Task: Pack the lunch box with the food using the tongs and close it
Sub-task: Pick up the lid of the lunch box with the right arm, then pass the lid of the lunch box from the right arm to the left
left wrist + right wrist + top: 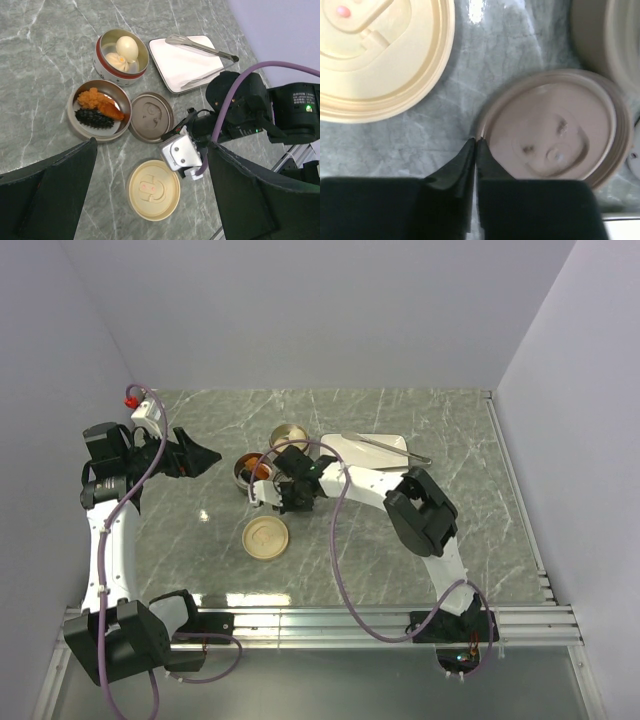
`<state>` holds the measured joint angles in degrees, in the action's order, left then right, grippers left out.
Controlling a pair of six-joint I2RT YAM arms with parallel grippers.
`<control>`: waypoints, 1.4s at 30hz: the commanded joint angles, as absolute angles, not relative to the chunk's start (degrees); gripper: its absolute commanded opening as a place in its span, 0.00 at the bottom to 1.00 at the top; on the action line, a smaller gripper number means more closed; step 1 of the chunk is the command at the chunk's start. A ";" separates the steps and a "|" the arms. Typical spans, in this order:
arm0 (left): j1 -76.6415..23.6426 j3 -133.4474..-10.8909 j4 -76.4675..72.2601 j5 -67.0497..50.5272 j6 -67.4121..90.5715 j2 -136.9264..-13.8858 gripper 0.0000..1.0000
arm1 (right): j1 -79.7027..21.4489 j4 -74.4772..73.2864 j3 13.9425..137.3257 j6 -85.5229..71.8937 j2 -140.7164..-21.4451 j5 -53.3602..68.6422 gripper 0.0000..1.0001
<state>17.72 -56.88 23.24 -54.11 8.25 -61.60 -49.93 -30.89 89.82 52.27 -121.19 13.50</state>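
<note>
Shiny metal tongs (201,47), glossy white plate (175,66), polished marbled table (40,60).

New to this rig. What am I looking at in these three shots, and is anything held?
Two robot arms are bolted at the near edge of a marble table. The top view looks down from above and behind them; the other two come from wrist cameras. On the table are a red-banded tin holding pale balls, a plain tin holding orange and black food, a brown lid, a cream lid, and a white plate carrying the tongs. The left gripper is open and empty. The right gripper is shut, tips at the brown lid's rim; whether it pinches that rim cannot be told.
</note>
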 commanded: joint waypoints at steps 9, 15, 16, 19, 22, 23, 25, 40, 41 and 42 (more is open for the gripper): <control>18.19 -56.43 17.32 -57.04 10.02 -58.72 0.97 | -43.52 -44.46 95.09 41.59 -113.57 30.98 0.00; 18.11 -55.11 13.20 -62.83 13.34 -56.78 0.96 | -35.70 -50.35 104.58 32.10 -105.92 50.14 0.00; 18.11 -54.15 10.83 -63.54 14.32 -56.34 0.96 | -34.73 -50.62 106.94 30.69 -104.78 52.45 0.00; 18.11 -52.13 6.61 -66.26 18.71 -54.58 0.95 | -30.78 -49.23 110.29 22.44 -103.10 63.34 0.00; 18.02 -49.32 -2.25 -68.02 25.20 -52.39 0.95 | -27.52 -41.77 109.96 10.14 -101.43 73.63 0.00; 17.84 -48.44 -7.59 -68.11 27.66 -51.16 0.94 | -27.07 -38.70 108.99 2.80 -100.82 75.31 0.00; 17.49 -45.20 -13.94 -67.24 36.01 -50.10 0.95 | -26.54 -27.20 104.96 -4.88 -98.36 78.29 0.00; 2.99 -34.18 -52.11 -50.20 74.34 -52.38 0.99 | -29.79 -6.42 105.12 -21.09 -93.60 72.96 0.00; 2.55 -34.45 -53.34 -48.45 75.57 -53.17 0.99 | -30.40 -5.72 105.20 -21.18 -93.60 72.25 0.00; 2.37 -34.63 -53.52 -47.38 77.76 -53.43 0.99 | -30.85 -5.63 105.73 -20.83 -93.52 70.68 0.00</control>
<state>3.09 -32.49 -45.56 -53.36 68.75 -52.53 -28.99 -10.35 102.54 -19.53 -96.55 73.14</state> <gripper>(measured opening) 0.987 0.011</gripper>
